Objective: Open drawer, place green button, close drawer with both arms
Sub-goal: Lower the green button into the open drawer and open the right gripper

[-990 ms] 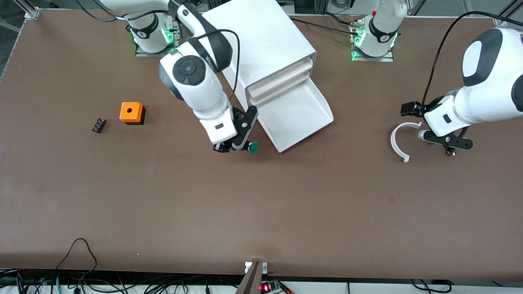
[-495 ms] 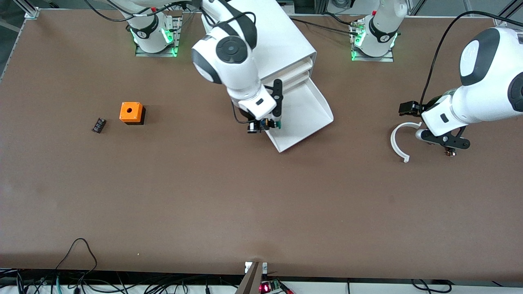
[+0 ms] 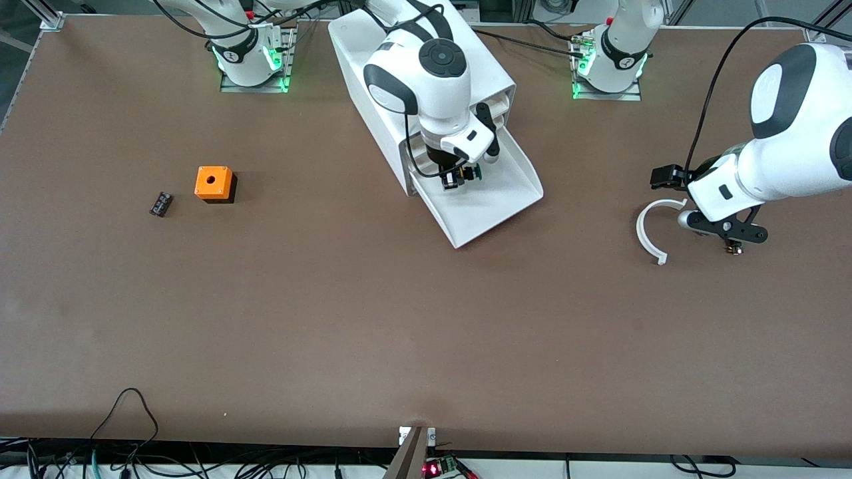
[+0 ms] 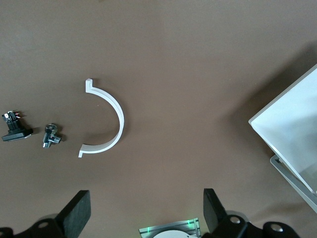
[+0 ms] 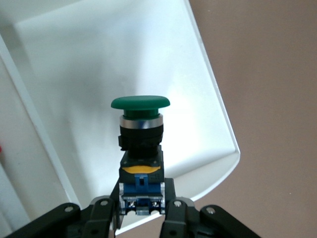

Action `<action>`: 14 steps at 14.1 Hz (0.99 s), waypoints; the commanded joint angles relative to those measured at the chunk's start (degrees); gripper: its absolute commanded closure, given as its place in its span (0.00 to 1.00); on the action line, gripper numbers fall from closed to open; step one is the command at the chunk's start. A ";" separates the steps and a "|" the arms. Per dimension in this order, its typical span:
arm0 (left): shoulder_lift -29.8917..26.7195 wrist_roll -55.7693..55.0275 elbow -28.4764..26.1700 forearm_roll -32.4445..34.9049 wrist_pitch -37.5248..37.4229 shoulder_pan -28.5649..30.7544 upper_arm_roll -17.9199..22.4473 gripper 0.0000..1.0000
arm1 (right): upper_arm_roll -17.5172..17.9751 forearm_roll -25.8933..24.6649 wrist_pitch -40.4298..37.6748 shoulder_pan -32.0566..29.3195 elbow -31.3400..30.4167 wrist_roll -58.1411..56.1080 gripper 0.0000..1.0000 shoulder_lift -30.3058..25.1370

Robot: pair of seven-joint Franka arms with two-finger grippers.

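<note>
The bottom drawer (image 3: 512, 193) of the white cabinet (image 3: 426, 60) stands pulled out, its tray bare. My right gripper (image 3: 460, 178) is over the open drawer, shut on the green-capped button (image 3: 470, 173). In the right wrist view the button (image 5: 140, 139) stands between the fingers (image 5: 106, 208) with the drawer (image 5: 99, 64) below it. My left gripper (image 3: 725, 233) is open and empty, high over the table toward the left arm's end, beside the white arc (image 3: 649, 229). Its fingers (image 4: 79, 210) show in the left wrist view.
An orange cube (image 3: 213, 183) and a small dark ribbed block (image 3: 160, 203) lie toward the right arm's end. The white arc (image 4: 106, 119) and two tiny parts (image 4: 29, 134) lie under the left wrist. The two upper drawers (image 3: 496, 106) are closed.
My right gripper carried the button from the table beside the drawer's front corner to over the open drawer. The left arm barely moved.
</note>
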 commanded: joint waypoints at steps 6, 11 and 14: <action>2.85 -0.14 4.42 0.76 -1.26 0.35 -0.09 0.00 | 0.31 -6.11 -0.02 1.51 2.30 -0.65 0.85 4.41; 2.94 -0.22 4.34 0.32 -1.26 0.53 -0.09 0.00 | 0.22 -6.29 5.34 1.77 2.38 0.15 0.85 6.96; 3.11 -1.01 4.42 0.24 -1.00 0.35 -0.09 0.00 | 0.22 -6.37 5.44 2.03 2.91 0.67 0.85 7.67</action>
